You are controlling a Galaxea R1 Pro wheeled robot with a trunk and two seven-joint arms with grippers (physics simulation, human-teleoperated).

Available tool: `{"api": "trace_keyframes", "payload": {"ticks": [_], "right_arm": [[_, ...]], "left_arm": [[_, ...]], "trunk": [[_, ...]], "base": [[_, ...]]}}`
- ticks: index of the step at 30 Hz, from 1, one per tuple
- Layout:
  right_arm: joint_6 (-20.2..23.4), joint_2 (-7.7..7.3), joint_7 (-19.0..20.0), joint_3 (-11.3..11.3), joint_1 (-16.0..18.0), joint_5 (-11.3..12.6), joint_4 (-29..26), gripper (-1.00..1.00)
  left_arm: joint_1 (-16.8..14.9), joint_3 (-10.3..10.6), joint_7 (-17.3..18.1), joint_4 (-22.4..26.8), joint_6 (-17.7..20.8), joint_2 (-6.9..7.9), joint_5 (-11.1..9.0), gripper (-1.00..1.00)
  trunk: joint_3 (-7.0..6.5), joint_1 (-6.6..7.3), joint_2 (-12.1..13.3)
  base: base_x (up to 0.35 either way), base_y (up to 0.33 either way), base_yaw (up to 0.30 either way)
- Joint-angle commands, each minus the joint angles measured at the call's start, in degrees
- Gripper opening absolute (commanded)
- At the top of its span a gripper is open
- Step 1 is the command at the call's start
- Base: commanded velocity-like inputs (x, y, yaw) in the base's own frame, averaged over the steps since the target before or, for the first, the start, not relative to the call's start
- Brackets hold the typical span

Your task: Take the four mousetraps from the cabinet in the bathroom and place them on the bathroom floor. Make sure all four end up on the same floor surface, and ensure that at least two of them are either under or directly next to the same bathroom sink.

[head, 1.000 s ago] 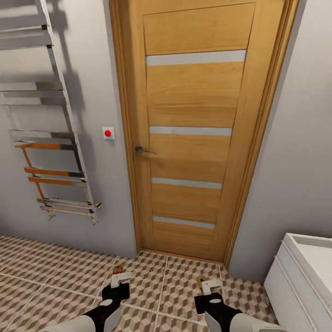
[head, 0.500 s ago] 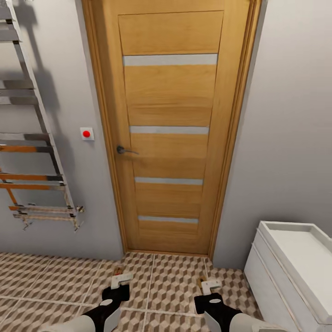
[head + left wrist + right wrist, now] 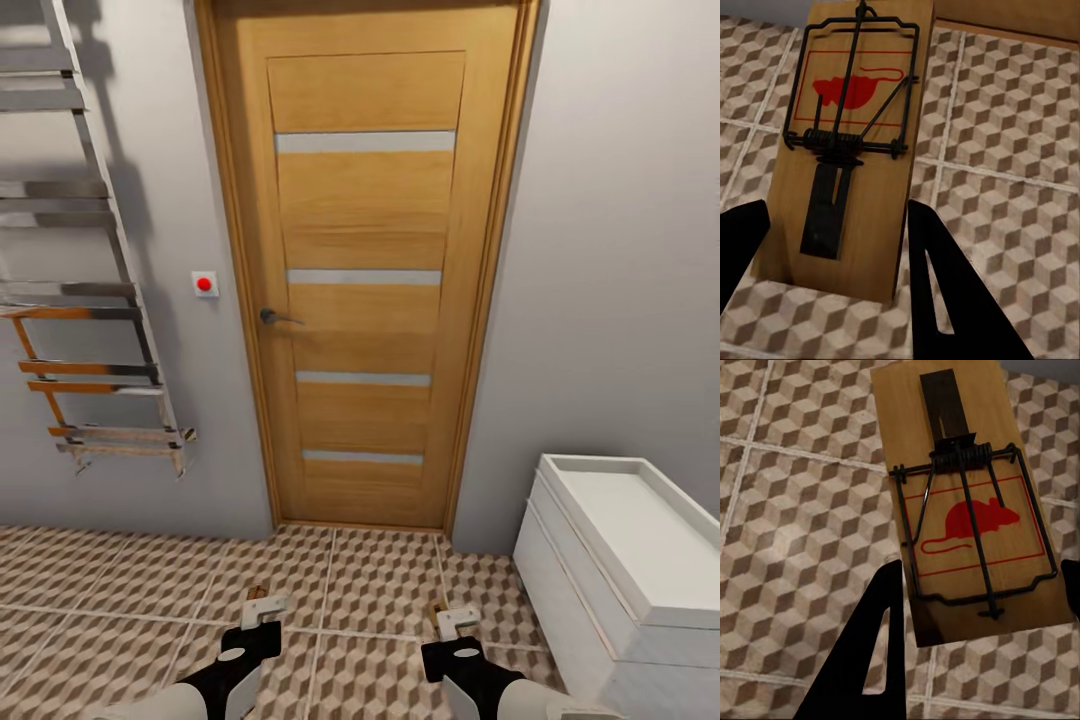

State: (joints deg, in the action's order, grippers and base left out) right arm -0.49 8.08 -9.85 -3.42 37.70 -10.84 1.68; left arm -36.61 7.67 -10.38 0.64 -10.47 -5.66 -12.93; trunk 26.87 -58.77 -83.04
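Head view: closed wooden door [image 3: 365, 290] straight ahead, chrome towel rail [image 3: 85, 300] on the wall to its left, small red button [image 3: 204, 284] between them. White bathroom sink [image 3: 640, 540] on its vanity stands against the wall at right.

Left gripper [image 3: 262, 608], low over the bathroom floor [image 3: 370, 590], is clenched on one mousetrap [image 3: 851, 142]; the left wrist view shows the board pinched by its edges between the dark fingers [image 3: 945, 292], red mouse print and wire bar facing up.

Right gripper [image 3: 455, 620] likewise grasps a second mousetrap [image 3: 964, 502], held above the cube-patterned tiles, nearer the sink.
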Motion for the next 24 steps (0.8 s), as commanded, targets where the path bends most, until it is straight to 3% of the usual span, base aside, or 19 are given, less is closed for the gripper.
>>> {"api": "trace_keyframes", "payload": {"ticks": [1,11,24], "right_arm": [[-0.06,0.01,-0.25,-0.36,0.09,-0.5,0.16,-1.0],[-0.01,0.01,-0.24,-0.36,0.09,-0.5,0.16,-1.0],[0.12,-0.03,-0.25,-0.36,0.09,-0.48,0.16,-1.0]], "left_arm": [[-0.04,0.5,-0.17,-0.06,-0.18,0.0,-0.52,-1.0],[-0.04,0.5,-0.14,-0.09,-0.17,0.0,-0.49,-1.0],[-0.04,0.59,3.23,-0.28,0.37,0.17,-0.38,-1.0]], "trunk": [[0.06,0.04,-0.04],[0.06,0.04,-0.04],[-0.24,0.04,-0.04]], "base": [[-0.347,0.0,0.0],[-0.325,0.0,-0.005],[-0.035,0.0,-0.206]]}}
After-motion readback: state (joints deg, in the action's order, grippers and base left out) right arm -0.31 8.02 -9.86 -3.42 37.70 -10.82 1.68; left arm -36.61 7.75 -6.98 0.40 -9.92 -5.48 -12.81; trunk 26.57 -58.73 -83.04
